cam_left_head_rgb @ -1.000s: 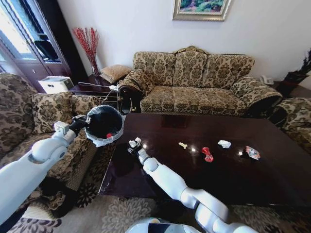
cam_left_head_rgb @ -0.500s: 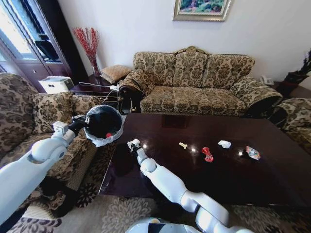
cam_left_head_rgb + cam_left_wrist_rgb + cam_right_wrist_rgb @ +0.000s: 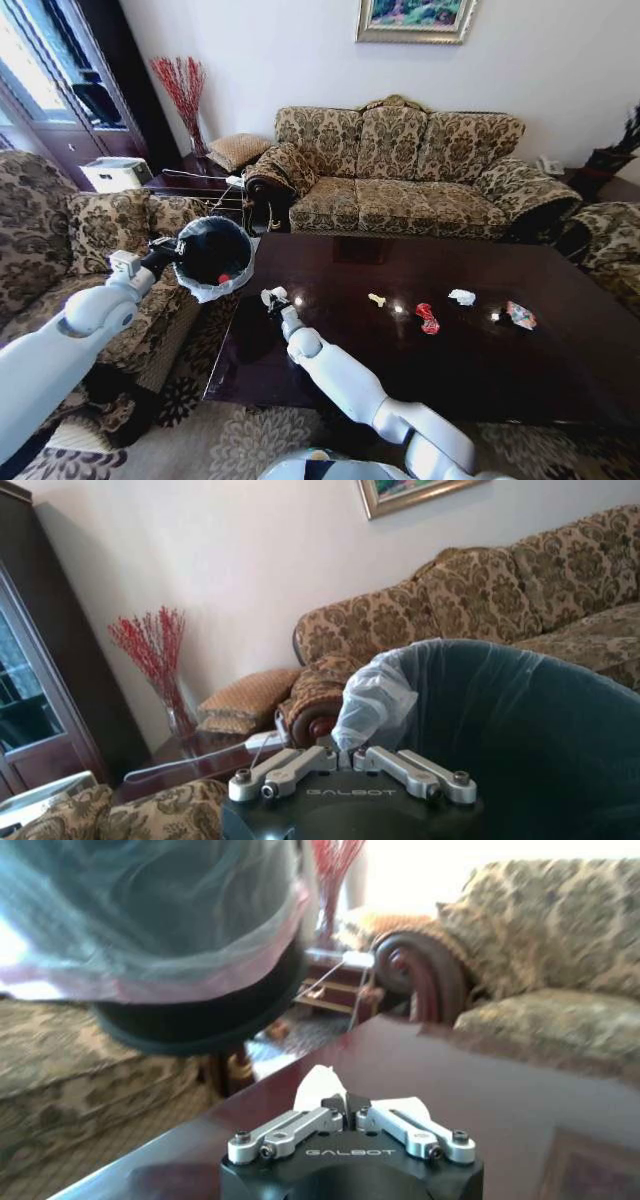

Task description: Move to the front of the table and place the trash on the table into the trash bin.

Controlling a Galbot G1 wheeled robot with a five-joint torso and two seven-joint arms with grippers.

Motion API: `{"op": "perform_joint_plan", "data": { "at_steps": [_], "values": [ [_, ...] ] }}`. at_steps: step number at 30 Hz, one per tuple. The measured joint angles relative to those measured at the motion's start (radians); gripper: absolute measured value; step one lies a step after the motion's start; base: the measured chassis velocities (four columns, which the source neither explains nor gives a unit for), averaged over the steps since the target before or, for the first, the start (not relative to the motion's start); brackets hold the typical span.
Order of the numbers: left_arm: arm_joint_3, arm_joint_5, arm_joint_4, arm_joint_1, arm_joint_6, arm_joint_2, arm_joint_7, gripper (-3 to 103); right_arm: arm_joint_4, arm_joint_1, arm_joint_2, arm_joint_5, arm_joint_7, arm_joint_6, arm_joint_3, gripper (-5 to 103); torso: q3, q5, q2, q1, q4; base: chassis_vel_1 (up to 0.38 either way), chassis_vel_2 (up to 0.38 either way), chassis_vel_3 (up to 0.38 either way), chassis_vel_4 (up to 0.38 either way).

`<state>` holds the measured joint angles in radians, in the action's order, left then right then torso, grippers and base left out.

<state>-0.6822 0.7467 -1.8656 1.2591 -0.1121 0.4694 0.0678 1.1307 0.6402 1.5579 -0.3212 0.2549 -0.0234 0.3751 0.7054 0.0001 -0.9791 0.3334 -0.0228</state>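
Sofa [image 3: 400, 165] against the far wall, armchair [image 3: 60, 240] at left. Dark glossy surface [image 3: 480, 370] fills the middle ground. Trash bin [image 3: 215, 255], pale-lined, hangs off the surface's far-left corner, tilted with its mouth toward the robot; left claw [image 3: 172, 248] is clamped on its rim [image 3: 375, 697], fingers drawn in on the liner's pale edge. A red scrap lies inside the bin. Right arm reaches across the near-left part of the surface; right claw [image 3: 272, 298] sits just above the top, closed around a white paper wad [image 3: 325, 1091], near the bin but not yet over it. Still lying on the surface toward the right: multicoloured wrapper [image 3: 519, 315], red wrapper [image 3: 427, 317], another white wad [image 3: 461, 296], yellowish scrap [image 3: 376, 299]. Step in hand, by my reading: carrying the wad to the bin. Next move calls for lifting it clear of the rim, centring over the mouth, then letting go.
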Motion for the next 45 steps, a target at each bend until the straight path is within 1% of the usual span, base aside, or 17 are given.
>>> {"op": "perform_joint_plan", "data": {
  "at_steps": [6, 9, 10, 11, 12, 14, 16, 19, 20, 22, 23, 26, 32, 35, 40, 41, 45],
  "values": [
    [0.008, 0.004, 0.009, -0.015, 0.002, -0.010, 0.000, 3, 0.140, 0.047, -0.086, 0.019, 0.019, 0.009, -0.046, 0, 0.000, 0.0000, 0.000, 0.000, 0.0002, 0.000, 0.000, 0.000, 0.000],
    [0.009, 0.004, 0.017, -0.018, 0.007, -0.014, -0.003, 3, 0.228, 0.086, -0.132, 0.027, 0.010, 0.059, -0.086, 0, 0.000, 0.0002, 0.000, 0.000, 0.0005, 0.000, 0.000, 0.000, 0.000],
    [0.009, 0.007, 0.025, -0.018, 0.020, -0.015, -0.009, 3, 0.313, 0.118, -0.176, 0.020, -0.033, 0.137, -0.116, 0, 0.000, 0.0004, 0.000, 0.000, 0.0002, 0.000, 0.000, 0.000, 0.000],
    [0.009, 0.007, 0.025, -0.018, 0.020, -0.015, -0.009, 3, 0.313, 0.118, -0.176, 0.020, -0.033, 0.137, -0.116, 0, 0.000, 0.0004, 0.000, 0.000, 0.0002, 0.000, 0.000, 0.000, 0.000],
    [0.009, 0.011, 0.025, -0.018, 0.026, -0.015, -0.011, 3, 0.352, 0.133, -0.198, 0.009, -0.065, 0.164, -0.132, 0, 0.000, 0.0004, 0.000, 0.000, -0.0001, 0.000, 0.000, 0.000, 0.000],
    [0.009, 0.035, 0.011, -0.012, 0.034, -0.014, -0.017, 3, 0.511, 0.183, -0.275, -0.048, -0.181, 0.230, -0.189, 0, 0.000, 0.0003, 0.000, 0.000, 0.0000, 0.000, 0.000, 0.000, 0.000],
    [0.009, 0.038, 0.005, -0.011, 0.034, -0.014, -0.019, 3, 0.554, 0.195, -0.298, -0.072, -0.214, 0.243, -0.205, 0, 0.000, 0.0000, 0.000, 0.000, 0.0002, 0.000, 0.000, 0.000, 0.000],
    [0.009, 0.049, -0.026, -0.008, 0.035, -0.020, -0.025, 3, 0.713, 0.212, -0.380, -0.214, -0.365, 0.294, -0.243, 0, 0.000, 0.0002, 0.000, 0.000, 0.0005, 0.000, 0.000, 0.000, 0.000],
    [0.009, 0.049, -0.026, -0.008, 0.035, -0.020, -0.025, 3, 0.713, 0.212, -0.380, -0.214, -0.365, 0.294, -0.243, 0, 0.000, 0.0002, 0.000, 0.000, 0.0005, 0.000, 0.000, 0.000, 0.000],
    [0.014, 0.055, -0.049, -0.008, 0.035, -0.028, -0.028, 3, 0.791, 0.199, -0.406, -0.296, -0.438, 0.295, -0.248, 0, 0.000, 0.0003, 0.000, 0.000, 0.0003, 0.000, 0.000, 0.000, 0.000],
    [0.014, 0.055, -0.049, -0.008, 0.035, -0.028, -0.028, 3, 0.791, 0.199, -0.406, -0.296, -0.438, 0.295, -0.248, 0, 0.000, 0.0003, 0.000, 0.000, 0.0003, 0.000, 0.000, 0.000, 0.000],
    [0.046, 0.059, -0.086, -0.009, 0.035, -0.041, -0.037, 3, 0.869, 0.167, -0.417, -0.384, -0.512, 0.277, -0.243, 0, 0.000, 0.0000, 0.000, 0.000, 0.0001, 0.000, 0.000, 0.000, 0.000],
    [0.087, 0.059, -0.142, 0.007, 0.029, -0.032, -0.039, 3, 0.889, 0.145, -0.412, -0.422, -0.544, 0.234, -0.208, 0, 0.000, -0.0002, 0.000, 0.000, 0.0000, 0.000, 0.000, 0.000, 0.000],
    [0.096, 0.066, -0.187, 0.018, 0.022, -0.021, -0.036, 3, 0.853, 0.160, -0.414, -0.367, -0.573, 0.185, -0.166, 0, 0.000, -0.0001, 0.000, 0.000, 0.0002, 0.000, 0.000, 0.000, 0.000],
    [0.083, 0.070, -0.227, 0.031, 0.019, -0.024, -0.037, 3, 0.825, 0.172, -0.415, -0.296, -0.554, 0.158, -0.138, 0, 0.000, 0.0001, 0.000, 0.000, 0.0001, 0.000, 0.000, 0.000, 0.000],
    [0.081, 0.071, -0.234, 0.031, 0.019, -0.025, -0.037, 3, 0.819, 0.171, -0.416, -0.266, -0.553, 0.151, -0.139, -3, 0.000, 0.0000, 0.000, 0.000, 0.0001, 0.000, 0.000, 0.000, 0.000],
    [0.081, 0.073, -0.254, 0.036, 0.015, -0.026, -0.038, 3, 0.807, 0.171, -0.417, -0.221, -0.555, 0.150, -0.145, -1, 0.000, 0.0000, 0.000, 0.000, 0.0001, 0.000, 0.000, 0.000, 0.000]
  ]
}}
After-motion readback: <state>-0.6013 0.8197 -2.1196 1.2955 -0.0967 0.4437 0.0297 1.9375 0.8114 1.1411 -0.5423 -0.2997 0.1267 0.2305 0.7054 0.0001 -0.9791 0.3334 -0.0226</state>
